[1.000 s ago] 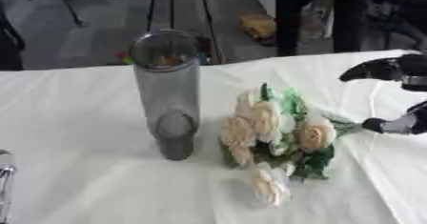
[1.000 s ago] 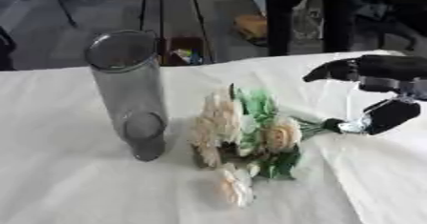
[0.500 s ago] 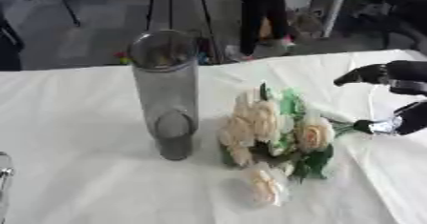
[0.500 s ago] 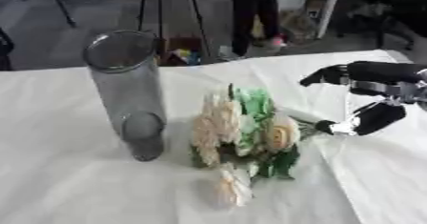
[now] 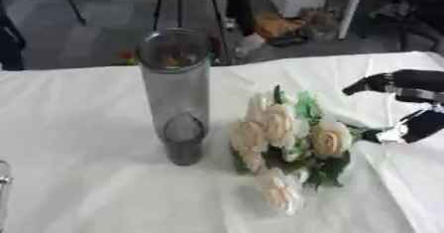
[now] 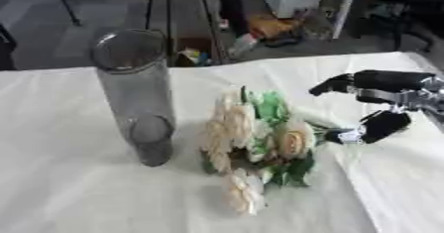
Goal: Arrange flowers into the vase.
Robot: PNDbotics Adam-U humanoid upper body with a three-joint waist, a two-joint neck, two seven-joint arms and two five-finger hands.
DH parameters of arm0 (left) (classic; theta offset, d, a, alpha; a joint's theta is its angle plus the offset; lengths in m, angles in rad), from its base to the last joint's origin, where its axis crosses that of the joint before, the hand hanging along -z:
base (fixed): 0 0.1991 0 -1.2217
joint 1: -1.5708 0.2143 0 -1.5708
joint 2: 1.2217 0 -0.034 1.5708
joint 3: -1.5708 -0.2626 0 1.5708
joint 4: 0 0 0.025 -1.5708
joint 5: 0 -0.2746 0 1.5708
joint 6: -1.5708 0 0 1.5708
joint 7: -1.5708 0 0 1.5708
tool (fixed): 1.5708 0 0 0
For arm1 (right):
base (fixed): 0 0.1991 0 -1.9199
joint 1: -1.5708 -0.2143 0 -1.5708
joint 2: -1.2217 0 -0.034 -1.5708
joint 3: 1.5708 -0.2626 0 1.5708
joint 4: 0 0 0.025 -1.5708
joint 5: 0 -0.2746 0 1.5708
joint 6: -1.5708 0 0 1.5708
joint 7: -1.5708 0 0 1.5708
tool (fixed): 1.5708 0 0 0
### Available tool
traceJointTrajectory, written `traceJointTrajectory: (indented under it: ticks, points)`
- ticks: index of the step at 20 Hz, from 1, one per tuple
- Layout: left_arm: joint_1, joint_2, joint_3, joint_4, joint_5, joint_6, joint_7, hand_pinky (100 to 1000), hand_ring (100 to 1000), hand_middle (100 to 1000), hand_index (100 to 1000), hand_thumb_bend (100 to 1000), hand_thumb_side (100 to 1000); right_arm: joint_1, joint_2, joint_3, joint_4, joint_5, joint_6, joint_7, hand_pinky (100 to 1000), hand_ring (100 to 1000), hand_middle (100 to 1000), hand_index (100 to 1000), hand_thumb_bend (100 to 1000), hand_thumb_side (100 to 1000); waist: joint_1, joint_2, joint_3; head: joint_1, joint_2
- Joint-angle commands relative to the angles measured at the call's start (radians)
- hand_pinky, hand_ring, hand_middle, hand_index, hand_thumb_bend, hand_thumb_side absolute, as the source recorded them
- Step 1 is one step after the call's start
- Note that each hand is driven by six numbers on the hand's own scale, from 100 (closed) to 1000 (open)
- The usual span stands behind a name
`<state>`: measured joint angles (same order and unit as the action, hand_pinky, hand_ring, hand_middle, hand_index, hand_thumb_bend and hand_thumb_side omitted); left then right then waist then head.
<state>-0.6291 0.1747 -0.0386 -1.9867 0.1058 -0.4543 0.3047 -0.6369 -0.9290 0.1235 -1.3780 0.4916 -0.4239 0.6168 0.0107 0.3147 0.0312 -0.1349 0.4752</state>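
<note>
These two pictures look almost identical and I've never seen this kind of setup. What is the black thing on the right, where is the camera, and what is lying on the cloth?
Both pictures come from the two eyes of one camera in a humanoid robot's head, looking down at a table, so they show the same moment from slightly shifted spots. The black thing is the robot's right hand, reaching in from the right. Its fingers and thumb are spread, with the lower fingertips at the stem end of a bunch of cream flowers with green leaves. The bunch lies flat on the white tablecloth; whether the hand already pinches the stems I cannot tell. Beside the bunch, to the left, a tall clear glass vase stands upright with no flowers in it. The left hand just shows at the lower left edge of one view.
</note>
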Motion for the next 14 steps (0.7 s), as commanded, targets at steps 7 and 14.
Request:
traceJointTrajectory:
  ticks: [7,14]
  points:
    - [-0.020,-0.002,0.000,-0.013,0.004,0.000,-0.001,732,844,823,894,316,916,-0.018,-0.010,-0.010,0.038,0.006,-0.019,0.015,898,962,895,1000,444,555,-0.002,-0.009,0.008,-0.011,-0.016]
    - [-0.023,-0.004,-0.001,-0.013,0.007,0.000,-0.001,732,843,822,894,314,921,-0.008,-0.006,-0.011,0.042,-0.004,-0.025,0.030,900,952,886,1000,434,560,-0.003,-0.002,0.011,-0.012,-0.019]
